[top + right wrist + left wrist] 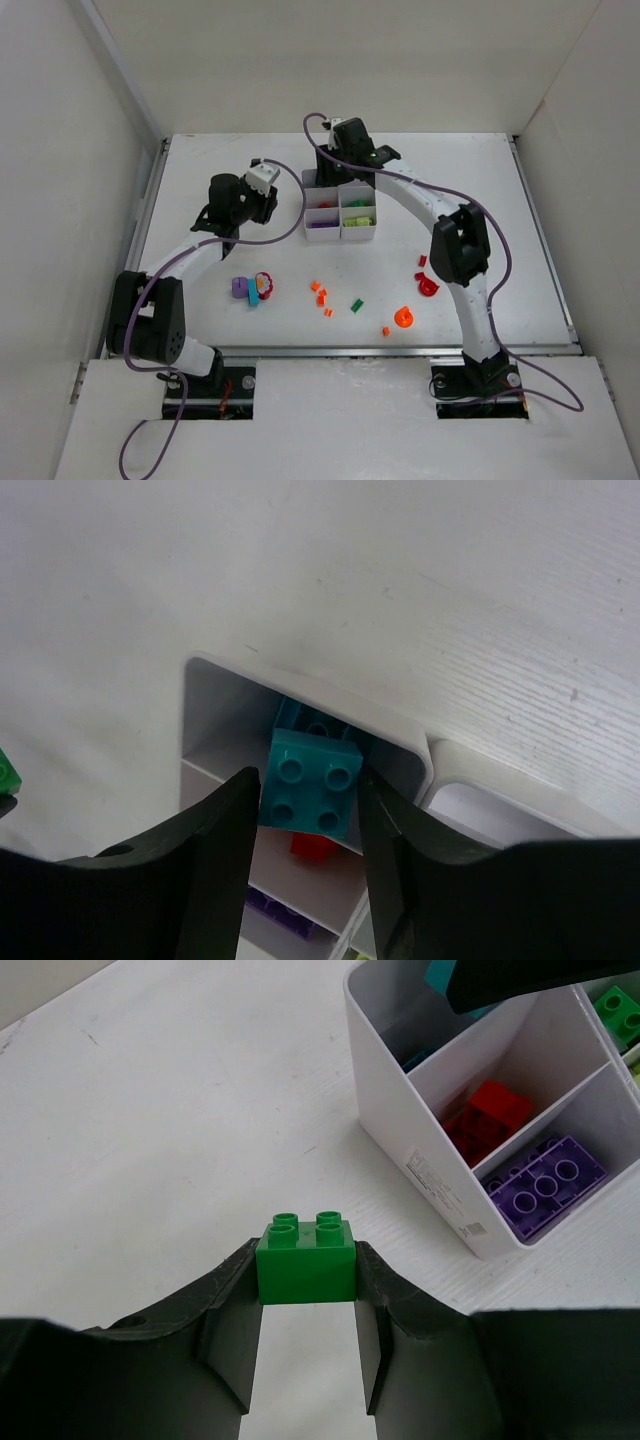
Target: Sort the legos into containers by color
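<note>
Green 2x2 brick (306, 1260) clamped between fingers of left gripper (307, 1295), over table. White six-compartment tray (440, 1175) ahead-right of that claw: teal piece (414, 1059) in far cell, red bricks (490, 1115) middle, purple plate (545, 1180) nearest. Right gripper (308, 815) opens around teal 2x2 brick (312, 792) over corner cell, apparently holding second teal brick (300, 717). Loose legos (320, 292) behind both claws, toward arm bases.

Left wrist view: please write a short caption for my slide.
Left hand grips a green brick near the white tray.
</note>
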### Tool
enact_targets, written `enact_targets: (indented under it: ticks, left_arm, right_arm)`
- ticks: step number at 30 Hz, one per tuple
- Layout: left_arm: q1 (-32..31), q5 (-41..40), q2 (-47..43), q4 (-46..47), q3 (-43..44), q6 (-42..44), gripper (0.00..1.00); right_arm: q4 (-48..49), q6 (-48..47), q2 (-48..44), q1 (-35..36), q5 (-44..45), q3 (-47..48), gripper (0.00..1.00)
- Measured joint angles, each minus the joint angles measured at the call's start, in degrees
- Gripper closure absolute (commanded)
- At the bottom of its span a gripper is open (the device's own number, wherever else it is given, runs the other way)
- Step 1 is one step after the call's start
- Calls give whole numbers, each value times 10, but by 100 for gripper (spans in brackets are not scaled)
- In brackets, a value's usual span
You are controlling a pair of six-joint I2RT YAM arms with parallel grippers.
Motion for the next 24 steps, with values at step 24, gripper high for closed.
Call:
enact_targets:
  ticks: [24]
  left_arm:
    - [31,413,-65,-15,-13,281,100]
  right_arm:
    - [49,-73,-176,-7,-217,-93,20]
